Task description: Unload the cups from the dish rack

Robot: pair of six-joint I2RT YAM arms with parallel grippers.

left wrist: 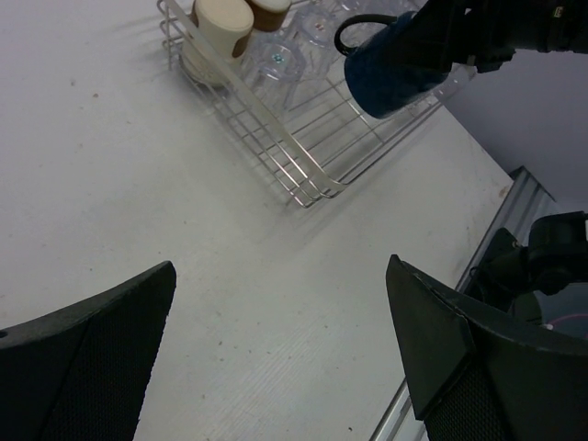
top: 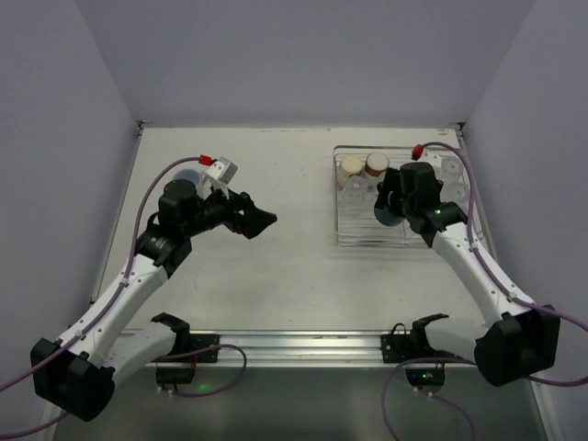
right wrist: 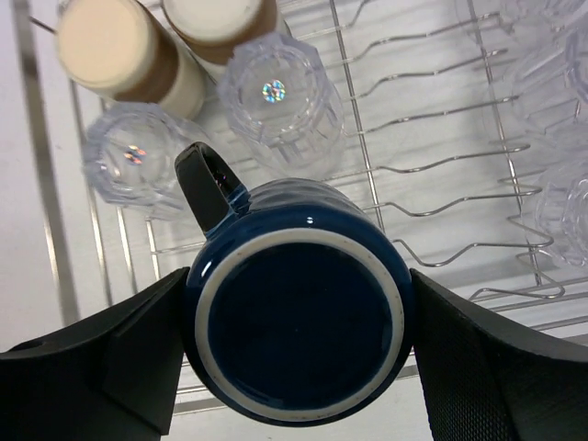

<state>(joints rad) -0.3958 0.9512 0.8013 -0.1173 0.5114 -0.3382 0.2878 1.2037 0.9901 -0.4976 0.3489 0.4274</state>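
The silver wire dish rack (top: 338, 207) stands at the back right. My right gripper (right wrist: 299, 344) is shut on the dark navy mug (right wrist: 294, 276), base toward the camera, held above the rack's near part (top: 386, 213); the mug also shows in the left wrist view (left wrist: 395, 64). Two brown cups with cream tops (right wrist: 110, 46) and clear glass tumblers (right wrist: 280, 96) stay in the rack's far left; more tumblers (right wrist: 551, 83) fill its right side. My left gripper (top: 262, 220) is open and empty over the table's middle (left wrist: 280, 349).
A light blue-grey rounded shape (top: 186, 173), perhaps the mug, sits on the table behind my left arm, partly hidden. The wavy plate tines (right wrist: 441, 175) run across the rack's middle. A metal rail (top: 294, 344) marks the table's near edge.
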